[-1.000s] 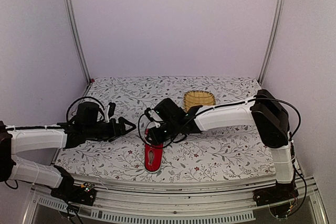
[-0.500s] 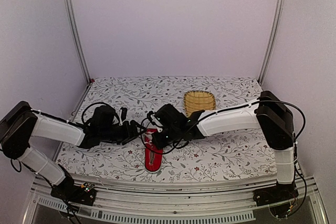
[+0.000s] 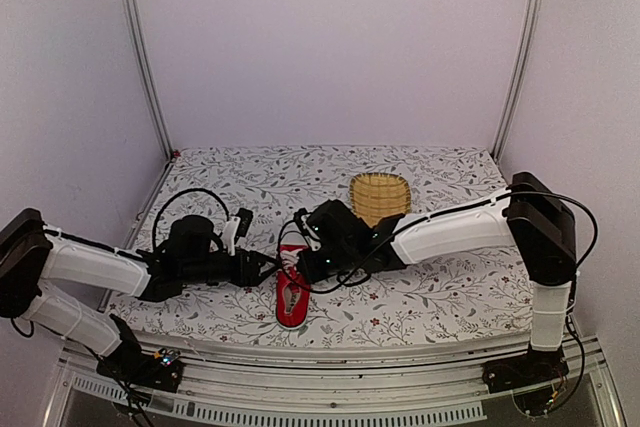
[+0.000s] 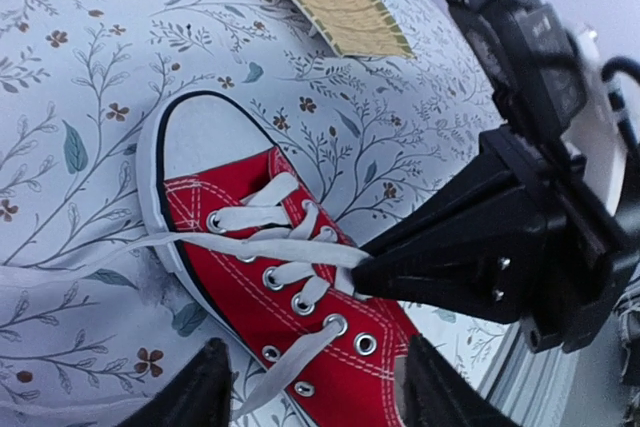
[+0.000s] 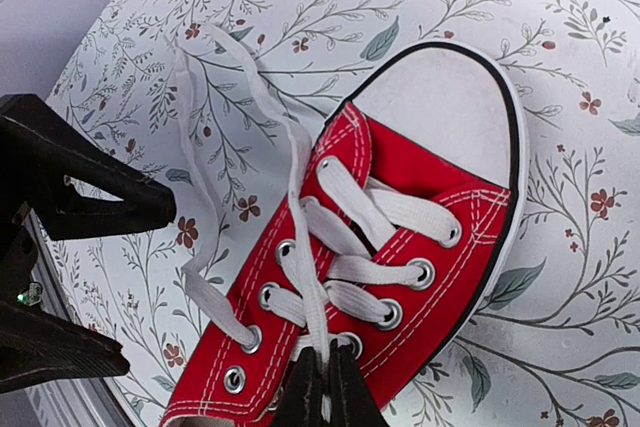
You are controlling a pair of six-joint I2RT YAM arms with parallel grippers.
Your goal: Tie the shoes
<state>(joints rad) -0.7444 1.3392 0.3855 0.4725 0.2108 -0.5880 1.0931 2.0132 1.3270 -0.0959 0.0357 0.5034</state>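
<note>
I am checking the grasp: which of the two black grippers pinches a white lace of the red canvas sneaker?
The right gripper: it is shut on a white lace of the red canvas sneaker; the left gripper is open and holds nothing.

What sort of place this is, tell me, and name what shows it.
Probably a robot test cell, not a home: bare white walls framed by aluminium posts, two white-and-black robot arms mounted at the near edge, and a lone red canvas sneaker on a floral-print table cover.
</note>
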